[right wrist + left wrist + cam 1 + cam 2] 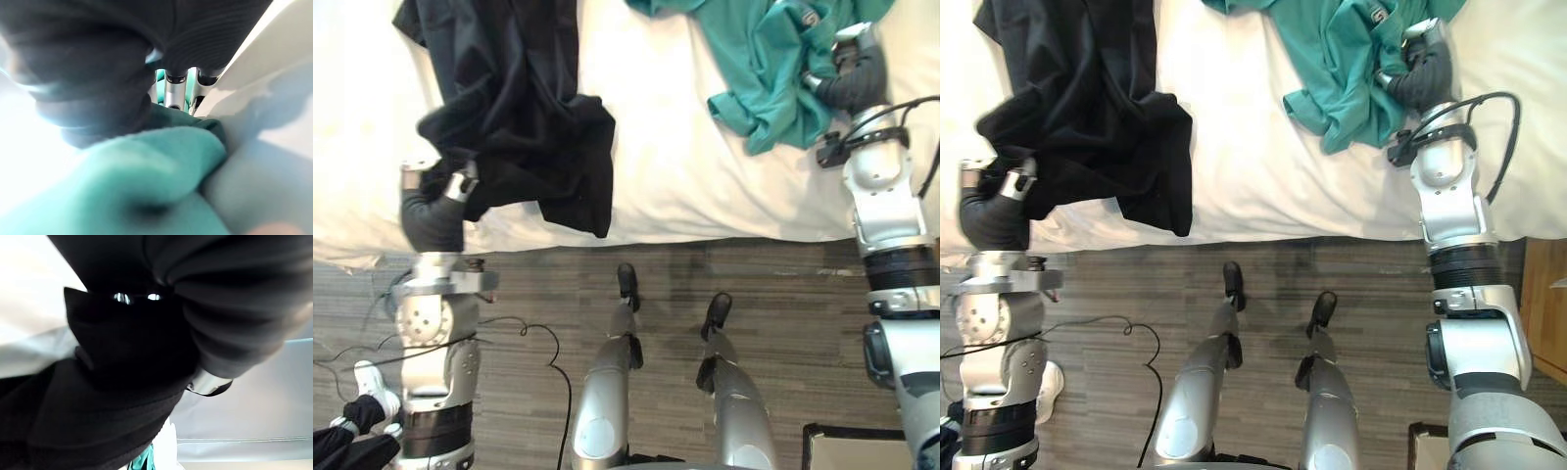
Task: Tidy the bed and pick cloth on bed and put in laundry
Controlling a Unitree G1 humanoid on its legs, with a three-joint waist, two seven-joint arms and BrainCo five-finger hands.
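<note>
A black cloth point(519, 88) lies crumpled on the left of the white bed point(656, 147). Its near end is bunched round my left hand point(433, 217) at the bed's front edge, and the hand is open at it. In the left wrist view black cloth point(122, 382) wraps close against the hand. At the far right of the bed a teal cloth point(754, 59) lies in folds. My right hand point(852, 83) rests on its right side, with fingers point(175, 93) curled down into the teal cloth point(146, 166).
Wood-plank floor point(558, 284) runs along the bed's near edge. A dark-rimmed container point(857, 446) stands on the floor at the lower right. A person's white shoe point(367, 387) is at the lower left. A wooden piece of furniture point(1547, 304) stands at the right.
</note>
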